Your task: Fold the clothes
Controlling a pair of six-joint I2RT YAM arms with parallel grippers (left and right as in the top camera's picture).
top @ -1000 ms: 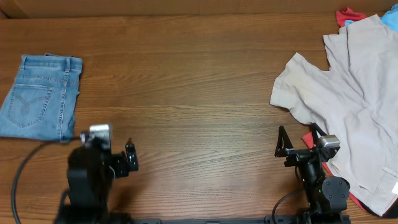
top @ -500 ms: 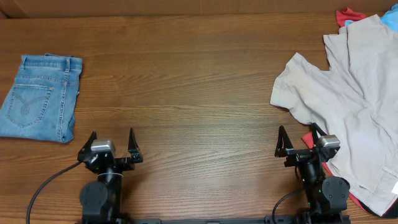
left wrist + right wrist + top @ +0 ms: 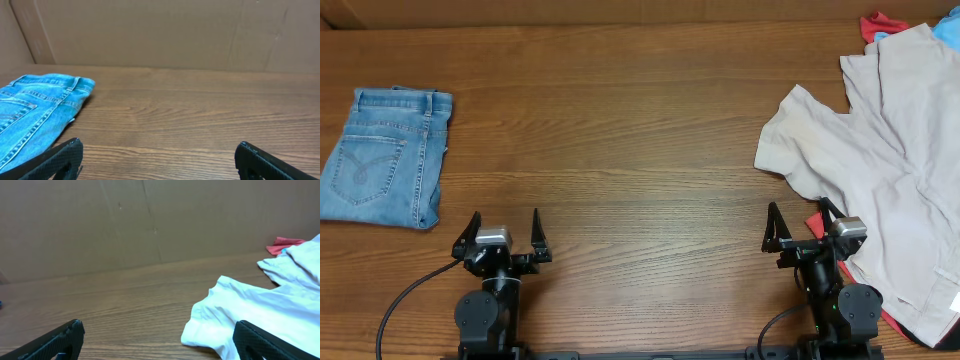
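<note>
sitting at near table edge, we hold left gripper and right gripper spread wide, empty; jeans lie folded far left.

Left claw: matte black, two tapered fingers, pointed tips.
Right claw: same black tapered pair.
Wrist cameras: small silver-grey blocks.
Cables: thin, black, curved.
Arm bases: round, black.

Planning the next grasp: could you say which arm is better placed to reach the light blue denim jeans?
Probably left: the light blue denim jeans lie near the left pincer, open; the right pincer sits across the table.
</note>
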